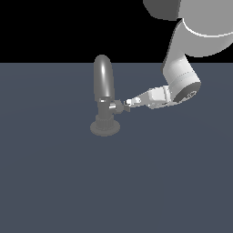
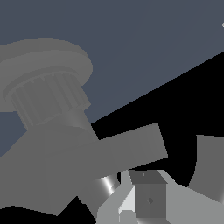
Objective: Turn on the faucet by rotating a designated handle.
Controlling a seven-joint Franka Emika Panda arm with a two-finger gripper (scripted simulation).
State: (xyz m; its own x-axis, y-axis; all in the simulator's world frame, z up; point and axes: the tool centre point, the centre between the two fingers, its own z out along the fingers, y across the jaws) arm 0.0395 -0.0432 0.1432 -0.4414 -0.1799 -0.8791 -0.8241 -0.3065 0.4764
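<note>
in the exterior view the faucet (image 1: pixel 104 98) stands on the dark floor (image 1: pixel 54 182) left of centre, its handle (image 1: pixel 119 106) jutting from the body toward three o'clock. the gripper (image 1: pixel 129 103) sits just at the handle's tip, so the handle lies at its nine o'clock, long axis roughly level, in line with the fingers. whether the fingers are closed on the handle cannot be told.

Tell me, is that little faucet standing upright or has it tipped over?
Upright. The faucet sits flat on its ribbed round base on the floor, its arched spout rising straight above.
</note>
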